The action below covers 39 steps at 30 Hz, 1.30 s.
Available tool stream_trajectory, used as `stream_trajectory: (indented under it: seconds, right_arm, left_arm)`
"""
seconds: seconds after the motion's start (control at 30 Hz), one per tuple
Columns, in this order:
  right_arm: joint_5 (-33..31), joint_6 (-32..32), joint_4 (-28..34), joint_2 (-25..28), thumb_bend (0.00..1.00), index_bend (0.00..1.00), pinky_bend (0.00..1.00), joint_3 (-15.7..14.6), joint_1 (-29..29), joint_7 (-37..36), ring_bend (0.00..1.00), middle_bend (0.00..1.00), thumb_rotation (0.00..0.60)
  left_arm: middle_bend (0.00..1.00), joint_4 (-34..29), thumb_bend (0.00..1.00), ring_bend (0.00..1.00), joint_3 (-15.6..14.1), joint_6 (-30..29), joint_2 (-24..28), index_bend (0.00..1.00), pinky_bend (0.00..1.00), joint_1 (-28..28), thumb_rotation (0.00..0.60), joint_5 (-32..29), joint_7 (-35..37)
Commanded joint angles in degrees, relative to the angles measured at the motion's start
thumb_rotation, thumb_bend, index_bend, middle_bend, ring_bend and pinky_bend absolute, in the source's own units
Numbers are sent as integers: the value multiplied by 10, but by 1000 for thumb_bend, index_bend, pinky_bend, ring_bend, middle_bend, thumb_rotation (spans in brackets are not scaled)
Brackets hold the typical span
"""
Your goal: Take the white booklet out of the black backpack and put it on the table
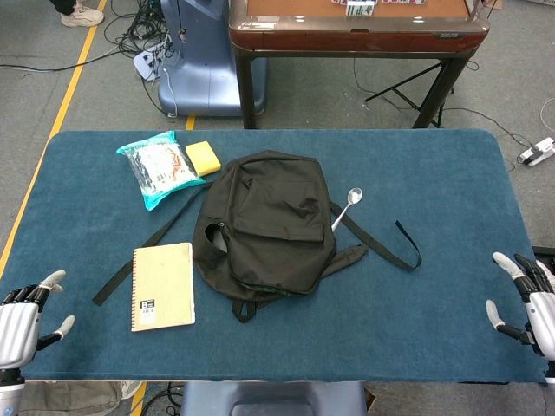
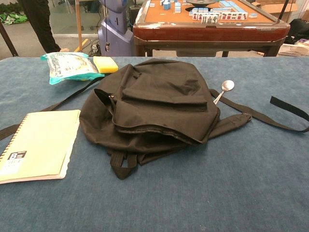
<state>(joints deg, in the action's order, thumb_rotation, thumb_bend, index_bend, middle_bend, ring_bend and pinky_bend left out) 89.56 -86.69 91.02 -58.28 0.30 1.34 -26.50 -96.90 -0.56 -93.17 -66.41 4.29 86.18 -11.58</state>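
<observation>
Lying near the surface's (image 1: 451,173) front-left corner, the white booklet (image 1: 163,286) sits just beside the black backpack (image 1: 269,225) at mid-surface. Left hand (image 1: 22,325) and right hand (image 1: 529,299) hover at opposite front corners, fingers spread, holding nothing.

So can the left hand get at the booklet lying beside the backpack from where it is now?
Probably yes. The left hand is open at the near left table edge, and the booklet lies flat just inboard of it with only a backpack strap between. The backpack itself sits on the far side.
</observation>
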Motion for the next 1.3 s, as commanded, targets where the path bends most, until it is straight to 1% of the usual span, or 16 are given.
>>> stream_trajectory:
  seconds: [0.03, 0.27, 0.37, 0.43, 0.53, 0.57, 0.67, 0.8, 0.87, 1.0, 1.13, 1.3]
  right_arm:
    - [4, 3, 4, 2, 410, 106, 4, 0, 3, 2, 17, 168, 600]
    - [19, 18, 29, 12, 410, 106, 4, 1, 18, 21, 17, 168, 600]
    - [29, 43, 52, 21, 407, 106, 4, 2, 38, 38, 17, 168, 600]
    - [34, 68, 75, 27, 403, 106, 4, 6, 58, 52, 17, 168, 600]
    - [31, 123, 116, 35, 384, 107, 4, 13, 96, 70, 17, 168, 600]
    - [25, 146, 131, 33, 369, 106, 4, 19, 112, 81, 17, 168, 600]
    - [5, 199, 157, 18, 280, 106, 4, 34, 151, 114, 17, 165, 600]
    - [-48, 279, 184, -24, 176, 107, 4, 63, 214, 173, 17, 129, 600]
    - [-77, 309, 186, -48, 151, 100, 4, 74, 240, 202, 17, 110, 600]
    - [-151, 357, 176, -116, 120, 44, 4, 97, 294, 267, 10, 71, 600]
    - [-213, 372, 152, -184, 103, 6, 4, 110, 336, 331, 0, 49, 600]
    - [-286, 371, 113, -263, 96, 0, 4, 117, 380, 400, 0, 34, 600]
  left_arm:
    - [396, 0, 220, 354, 2, 2, 1, 254, 338, -2, 600, -1, 1]
    - [396, 2, 220, 354, 7, 2, 4, 254, 338, -8, 600, -1, 11]
    - [396, 2, 220, 354, 11, 4, 7, 254, 338, -9, 600, -1, 13]
    - [396, 0, 220, 354, 13, 3, 8, 253, 338, -10, 600, 1, 14]
    - [396, -4, 220, 354, 13, 2, 11, 253, 338, -12, 600, 6, 15]
    - [396, -5, 220, 354, 13, 1, 12, 253, 338, -13, 600, 8, 15]
    - [396, -8, 220, 354, 13, -1, 15, 254, 338, -16, 600, 10, 14]
    - [396, -13, 220, 354, 13, -4, 18, 254, 338, -21, 600, 14, 12]
    - [396, -15, 221, 354, 13, -5, 20, 253, 338, -22, 600, 16, 11]
    - [396, -17, 220, 354, 15, -5, 21, 254, 337, -24, 600, 18, 8]
    - [396, -18, 220, 354, 16, -1, 21, 254, 337, -24, 600, 18, 7]
    - [396, -19, 220, 354, 20, 2, 21, 253, 337, -24, 600, 19, 6]
